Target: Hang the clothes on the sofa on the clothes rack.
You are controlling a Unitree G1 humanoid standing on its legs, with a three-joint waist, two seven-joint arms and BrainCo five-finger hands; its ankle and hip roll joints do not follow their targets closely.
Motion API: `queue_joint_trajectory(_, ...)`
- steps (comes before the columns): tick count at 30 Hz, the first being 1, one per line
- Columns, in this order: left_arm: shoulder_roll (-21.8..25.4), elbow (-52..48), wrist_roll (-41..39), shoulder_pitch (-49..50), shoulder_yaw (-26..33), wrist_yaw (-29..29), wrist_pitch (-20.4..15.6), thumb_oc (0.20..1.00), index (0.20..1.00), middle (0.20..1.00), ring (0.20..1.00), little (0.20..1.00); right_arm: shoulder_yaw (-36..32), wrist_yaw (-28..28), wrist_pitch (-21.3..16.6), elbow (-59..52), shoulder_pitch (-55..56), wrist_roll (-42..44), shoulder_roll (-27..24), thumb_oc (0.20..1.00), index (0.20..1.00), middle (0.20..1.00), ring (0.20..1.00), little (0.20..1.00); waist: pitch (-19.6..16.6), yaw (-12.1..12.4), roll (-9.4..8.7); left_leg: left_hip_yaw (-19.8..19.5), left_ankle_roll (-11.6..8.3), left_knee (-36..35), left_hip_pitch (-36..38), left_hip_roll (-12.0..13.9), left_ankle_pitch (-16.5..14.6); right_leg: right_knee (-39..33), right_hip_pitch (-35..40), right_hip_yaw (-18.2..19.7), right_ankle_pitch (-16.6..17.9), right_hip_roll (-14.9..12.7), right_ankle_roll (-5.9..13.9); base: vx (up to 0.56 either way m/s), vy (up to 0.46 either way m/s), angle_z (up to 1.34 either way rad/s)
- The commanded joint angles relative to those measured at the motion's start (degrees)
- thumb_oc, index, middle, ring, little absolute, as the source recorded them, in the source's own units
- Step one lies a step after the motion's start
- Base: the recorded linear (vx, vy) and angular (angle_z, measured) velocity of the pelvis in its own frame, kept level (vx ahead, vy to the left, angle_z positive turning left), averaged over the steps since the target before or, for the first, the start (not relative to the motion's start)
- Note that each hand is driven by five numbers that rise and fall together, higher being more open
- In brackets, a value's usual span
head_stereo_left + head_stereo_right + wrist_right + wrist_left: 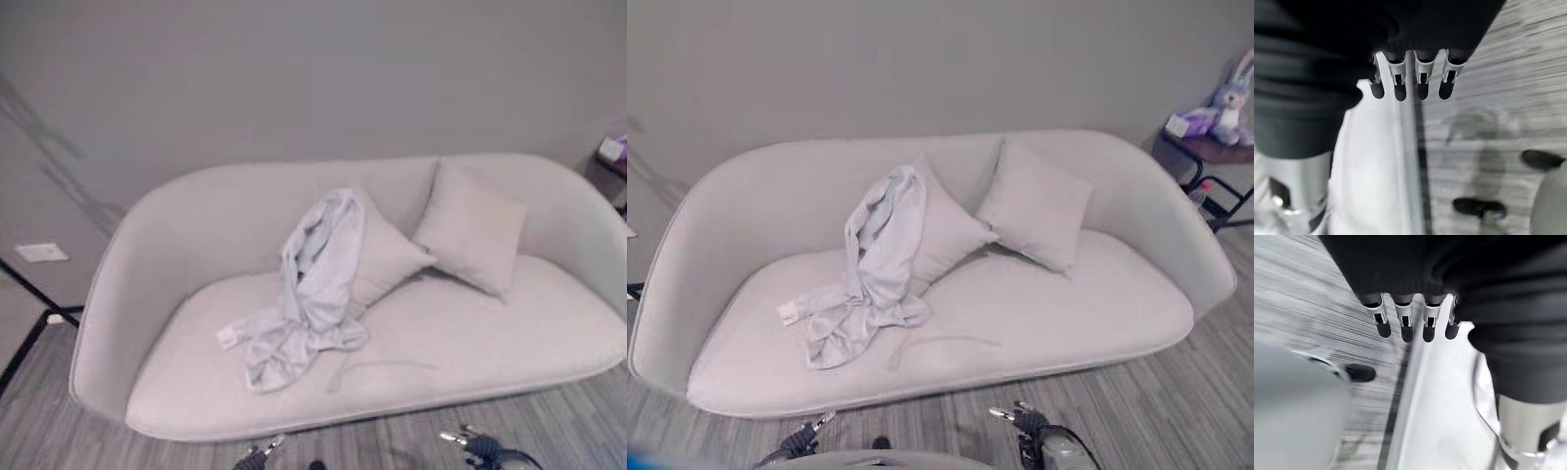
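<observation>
A pale grey-blue garment (pixel 313 294) lies crumpled on the white sofa (pixel 470 343), draped up against the left cushion (pixel 387 257), with a sleeve trailing left across the seat. Low in front of the sofa's front edge, over the floor, my left hand (pixel 257 454) and my right hand (pixel 470 446) hang apart from the garment. In the left wrist view the fingers (pixel 1405 325) are straight with nothing in them, the sofa's edge (pixel 1440 406) past them. The right wrist view shows the same: straight, empty fingers (pixel 1420 81).
A second cushion (pixel 1036 204) leans on the sofa's back at the right. A dark side table (pixel 1215 149) with a plush rabbit (pixel 1229 103) stands beyond the sofa's right end. Grey plank floor (pixel 1136 411) runs in front, a grey wall behind.
</observation>
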Motion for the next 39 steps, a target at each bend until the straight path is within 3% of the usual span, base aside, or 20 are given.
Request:
queue_joint_trajectory(1, 1.20, 0.13, 3.45, -0.29, 0.86, 0.28, -0.29, 1.000, 1.000, 1.000, 1.000, 1.000, -0.27, -0.48, -1.77, -3.54, -1.90, -0.93, -0.78, 1.000, 1.000, 1.000, 1.000, 1.000, 1.77, -0.45, -1.96, 0.47, -3.94, 0.39, -2.31, -1.20, -1.33, -1.53, -0.94, 0.22, 21.22, -11.05, 1.97, 0.21, 0.249, 0.10)
queue_joint_trajectory(2, 1.76, 0.19, 4.62, 0.01, 0.78, 0.32, -0.14, 1.000, 1.000, 1.000, 1.000, 1.000, -0.53, -0.64, -2.06, -5.50, -0.85, -1.35, -0.91, 1.000, 1.000, 1.000, 1.000, 1.000, 2.28, -1.10, -2.20, 0.66, -3.83, 0.39, 0.01, -1.98, -3.84, 1.57, -2.71, -2.24, 20.64, -12.78, 2.14, 0.22, 0.206, 0.08)
queue_joint_trajectory(4, 1.92, 0.24, 4.84, 0.02, 0.86, 0.30, -0.22, 1.000, 1.000, 1.000, 1.000, 1.000, -0.69, -0.72, -2.06, -6.55, -0.28, -1.48, -0.99, 1.000, 1.000, 1.000, 1.000, 1.000, 2.43, -1.38, -1.91, 0.87, -3.54, 0.39, 0.21, -1.72, -3.84, 0.93, -3.77, -3.93, 20.30, -12.71, 1.27, 0.12, 0.092, 0.01)
queue_joint_trajectory(6, 2.34, 0.71, 5.33, -0.09, 0.87, 0.25, -0.52, 1.000, 1.000, 1.000, 1.000, 1.000, -2.13, -1.31, -2.26, -7.88, 1.24, -1.92, -2.19, 1.000, 1.000, 1.000, 1.000, 1.000, 3.26, -2.69, -1.30, -0.03, -4.29, 0.39, 1.26, -0.94, -5.19, -3.98, -6.75, -6.79, 15.80, -11.35, -0.01, 0.12, -0.006, 0.02)
queue_joint_trajectory(7, 2.47, 0.78, 5.64, -0.16, 0.77, 0.37, -0.48, 1.000, 1.000, 1.000, 1.000, 1.000, -2.56, -1.75, -2.32, -8.41, 1.41, -2.30, -2.63, 1.000, 1.000, 1.000, 1.000, 1.000, 3.81, -3.00, -1.17, -0.33, -4.40, 0.39, 1.55, -0.83, -5.45, -6.32, -7.69, -6.82, 15.64, -10.95, 0.07, 0.12, -0.083, 0.14)
queue_joint_trajectory(8, 2.39, 0.59, 6.61, -0.12, 0.93, 1.13, -0.44, 1.000, 1.000, 1.000, 1.000, 1.000, -3.55, -4.31, -2.56, -12.15, 2.03, -6.21, -3.79, 1.000, 1.000, 1.000, 1.000, 1.000, 5.00, -3.67, -1.28, -1.01, -4.58, 0.39, 2.68, -0.78, -6.27, -13.47, -8.27, -6.08, 16.94, -10.25, 0.81, 0.09, -0.065, 0.17)
queue_joint_trajectory(9, 2.39, 0.59, 6.61, -0.12, 0.93, 1.13, -0.44, 1.000, 1.000, 1.000, 1.000, 1.000, -3.55, -4.31, -2.55, -12.15, 2.03, -6.21, -3.79, 1.000, 1.000, 1.000, 1.000, 1.000, 5.01, -3.68, -1.27, -1.02, -4.58, 0.39, 2.69, -0.78, -6.27, -13.48, -8.25, -6.08, 16.94, -10.25, 0.81, 0.14, -0.095, 0.29)
queue_joint_trajectory(11, 1.77, -0.72, 8.14, -0.20, 1.20, 3.06, -0.99, 1.000, 1.000, 1.000, 1.000, 1.000, -4.48, -10.31, -2.37, -20.36, 3.36, -18.80, -6.93, 1.000, 1.000, 1.000, 1.000, 1.000, 6.23, -4.41, -1.75, -1.86, -4.70, 0.39, 4.11, -1.08, -7.51, -19.51, -9.55, -3.14, 20.13, -9.68, 2.63, 0.13, -0.063, 0.17)
queue_joint_trajectory(16, 1.04, -1.01, 9.88, -0.01, 2.05, 3.91, -1.24, 1.000, 1.000, 1.000, 1.000, 1.000, -3.43, -14.91, -1.59, -31.66, 1.06, -37.37, -13.33, 1.000, 1.000, 1.000, 1.000, 1.000, 7.07, -4.36, -2.53, -4.17, -4.81, 0.39, 6.23, -1.96, -9.18, -23.26, -11.51, 2.69, 24.10, -9.41, 4.21, 0.14, -0.043, 0.41)
queue_joint_trajectory(19, 0.74, -1.42, 11.55, 0.90, 2.23, 4.79, -2.29, 1.000, 1.000, 1.000, 1.000, 1.000, 1.52, -17.68, -2.52, -32.86, -1.60, -50.25, -16.85, 1.000, 1.000, 1.000, 1.000, 1.000, 6.47, -3.06, -3.46, -5.57, -4.95, 0.39, 7.32, -2.82, -10.08, -25.97, -8.65, 2.15, 24.25, -10.13, 4.34, 0.13, -0.053, 0.30)
queue_joint_trajectory(22, 0.26, -1.75, 11.06, 1.50, 1.93, 6.33, -3.50, 1.000, 1.000, 1.000, 1.000, 1.000, 6.69, -21.89, -3.10, -32.96, -6.29, -58.29, -18.02, 1.000, 1.000, 1.000, 1.000, 1.000, 6.02, -1.52, -3.24, -6.54, -5.24, 0.39, 7.14, -2.11, -9.87, -26.39, -8.04, 0.90, 24.35, -9.59, 4.21, 0.10, -0.091, 0.37)
queue_joint_trajectory(27, -0.62, -2.64, 9.38, 0.50, -1.29, 8.66, -4.66, 1.000, 1.000, 1.000, 1.000, 1.000, 15.90, -25.93, -2.89, -28.16, -17.25, -61.71, -15.47, 1.000, 1.000, 1.000, 1.000, 1.000, 7.50, 0.74, -2.29, -8.87, -5.72, 0.39, 3.60, -0.83, -8.47, -28.28, -8.38, -1.83, 23.85, -8.84, 3.68, -0.01, -0.066, 0.25)
queue_joint_trajectory(34, -0.38, -3.51, 4.64, -3.66, -4.42, 10.64, -6.31, 1.000, 1.000, 1.000, 1.000, 1.000, 23.29, -29.36, -2.12, -20.10, -31.17, -59.72, -11.17, 1.000, 1.000, 1.000, 1.000, 1.000, 11.49, 3.15, -1.23, -10.17, -6.22, 0.65, -3.46, -0.50, -5.56, -28.47, -13.53, -2.51, 24.68, -8.80, 3.40, -0.13, -0.017, 0.19)
queue_joint_trajectory(35, -0.03, -3.50, 3.60, -5.20, -5.70, 11.41, -6.69, 1.000, 1.000, 1.000, 1.000, 1.000, 27.02, -30.19, -1.28, -14.89, -36.82, -60.62, -9.85, 1.000, 1.000, 1.000, 1.000, 1.000, 13.09, 4.51, -0.85, -10.65, -6.22, 1.23, -6.19, -0.67, -4.80, -28.47, -15.24, -2.54, 25.19, -9.04, 3.28, -0.12, 0.001, 0.19)
queue_joint_trajectory(39, 0.39, -3.12, 2.17, -7.13, -7.24, 12.08, -7.20, 1.000, 1.000, 1.000, 1.000, 1.000, 30.11, -32.59, 0.58, -7.59, -42.54, -61.95, -7.99, 1.000, 1.000, 1.000, 1.000, 1.000, 14.50, 5.56, -0.22, -11.29, -6.31, 2.99, -10.47, -1.07, -4.31, -28.47, -17.88, -2.83, 25.98, -9.67, 3.30, -0.09, 0.017, 0.22)
